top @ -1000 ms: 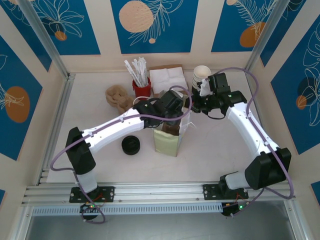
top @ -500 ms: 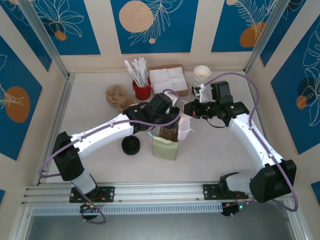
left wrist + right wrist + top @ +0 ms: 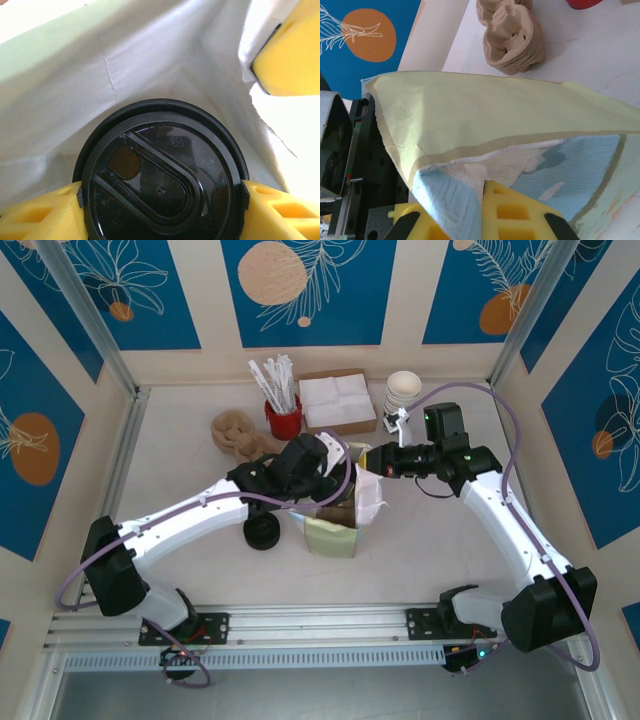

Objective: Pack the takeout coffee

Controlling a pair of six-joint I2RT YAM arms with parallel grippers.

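The takeout coffee (image 3: 160,175), seen from above as a round black lid with a sip hole, sits low inside the white-lined paper bag (image 3: 100,75). My left gripper (image 3: 160,212) is shut on it, one yellow finger (image 3: 45,212) on each side of the lid rim. In the top view the left gripper (image 3: 335,480) reaches down into the mouth of the pale green bag (image 3: 335,535). My right gripper (image 3: 372,462) is shut on the bag's right rim. The right wrist view has the right gripper (image 3: 484,200) pinching the paper bag (image 3: 470,110) edge.
A pile of black lids (image 3: 262,530) lies left of the bag. At the back stand a brown pulp carrier stack (image 3: 235,433), a red cup of stirrers (image 3: 283,418), a napkin box (image 3: 337,402) and a stack of white cups (image 3: 402,395).
The left arm has swung leftward and its gripper has stayed at about the same height in the bag. The right gripper has moved a little, pulling the bag's rim open.
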